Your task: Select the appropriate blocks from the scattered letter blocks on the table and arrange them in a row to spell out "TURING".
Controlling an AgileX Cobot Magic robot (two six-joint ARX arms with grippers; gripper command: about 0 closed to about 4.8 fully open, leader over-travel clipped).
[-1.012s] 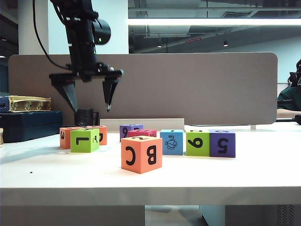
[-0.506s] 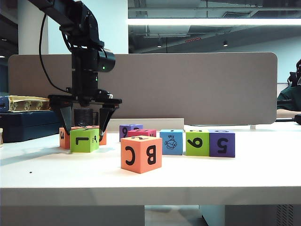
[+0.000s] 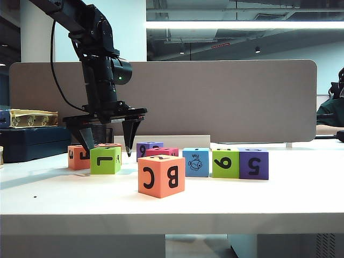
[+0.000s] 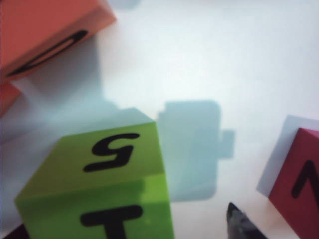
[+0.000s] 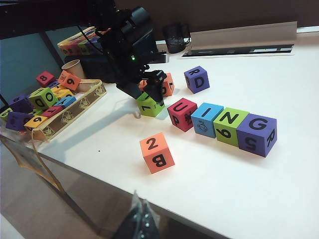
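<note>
Backdrop: grey-beige partition panel (image 3: 215, 97) with rounded corners, upright behind the white desk (image 3: 172, 201). Overhead: long strip light (image 3: 242, 24), lit, under a dark ceiling with exposed ducting. Left side: white column (image 3: 37, 32); dark blue case (image 3: 32, 142) carrying a patterned box (image 3: 32, 117).

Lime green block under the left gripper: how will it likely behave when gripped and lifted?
The lime green block looks like matte foam, so probably light and grippy. Flat faces suit the open left gripper straddling it; unlikely to roll. It might dent slightly.
</note>
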